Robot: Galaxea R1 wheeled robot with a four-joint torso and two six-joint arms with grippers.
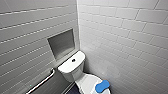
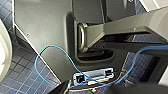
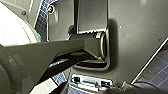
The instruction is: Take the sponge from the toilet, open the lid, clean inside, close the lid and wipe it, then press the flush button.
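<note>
The white toilet (image 1: 75, 72) stands in the corner of the tiled walls. A dark flush button (image 1: 73, 60) sits on the flat top of its tank. The lid (image 1: 87, 83) is down over the bowl. The bright blue sponge (image 1: 102, 86) lies on the lid, towards the right-hand wall. My two grippers stand open, away from the toilet, with nothing in them. Both wrist views look down past my own dark base plate to the floor.
A recessed niche (image 1: 61, 43) is set in the left wall above the tank. A metal grab bar (image 1: 42, 82) runs along that wall lower down. Dark blue floor tiles (image 2: 17, 75) lie under my base, and a blue cable (image 2: 53, 47) loops over it.
</note>
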